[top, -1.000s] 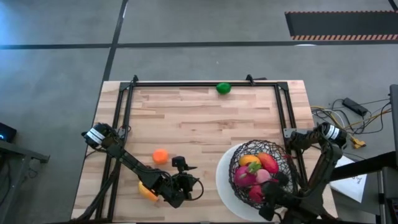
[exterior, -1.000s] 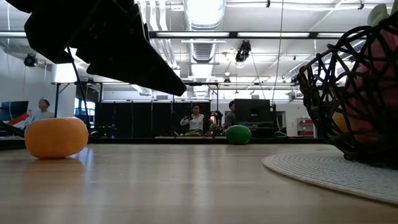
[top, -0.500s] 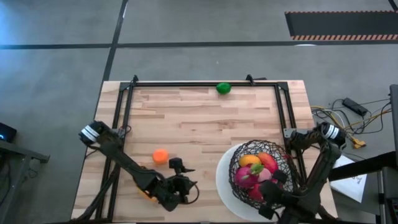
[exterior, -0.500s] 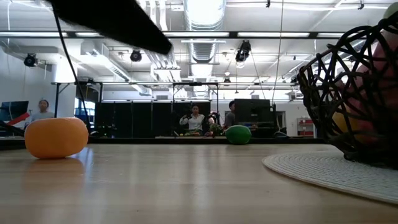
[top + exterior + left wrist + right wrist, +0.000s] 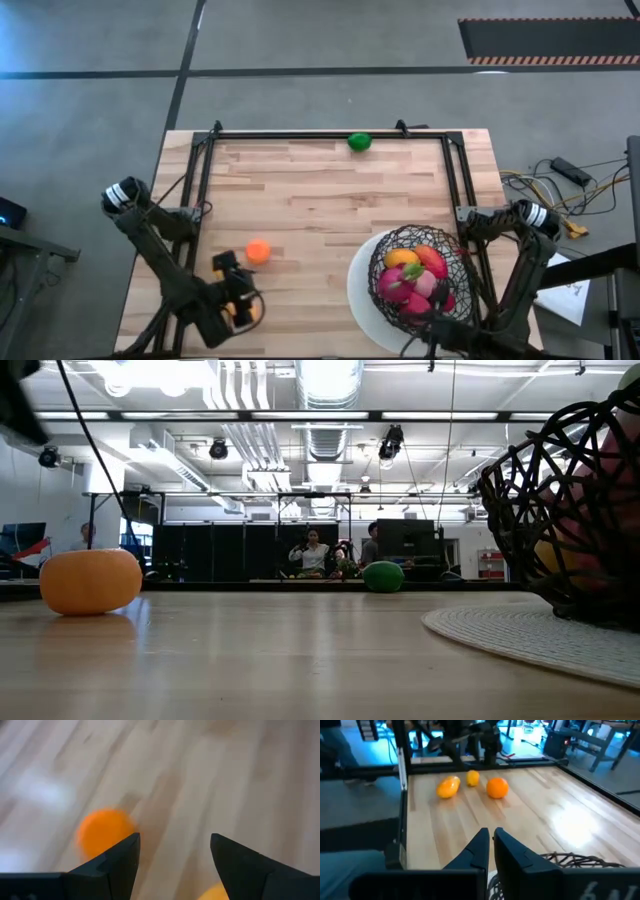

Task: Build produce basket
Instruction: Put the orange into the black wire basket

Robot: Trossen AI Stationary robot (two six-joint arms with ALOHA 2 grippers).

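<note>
Near the front left corner of the wooden table (image 5: 320, 190), the left gripper (image 5: 238, 302) hangs well above the boards with its two dark fingers (image 5: 107, 865) spread wide and holding nothing. Its wrist camera looks down between them at a round orange fruit (image 5: 102, 831), which lies on the wood ahead of the gripper, apart from both fingers. From above, that orange fruit (image 5: 258, 251) sits just beyond the gripper toward the table's middle. A yellow-orange piece (image 5: 240, 312) shows directly beneath the gripper; in the right wrist view it appears as an elongated yellow fruit (image 5: 448, 786) lying on its side, its long axis tilted slightly across the boards, beside a smaller yellow piece (image 5: 473, 778) and the orange one. A green fruit (image 5: 359, 142) rests alone at the far edge, touching or nearly touching the black frame rail (image 5: 320, 134). At the front right, the black wire basket (image 5: 460, 262) stands upright on a white round base (image 5: 358, 285), holding red, magenta-pink, orange and yellow produce (image 5: 410, 275). The right gripper (image 5: 490, 847) is rising at the table's front edge beside the basket, its fingers pressed together with nothing between them.
</note>
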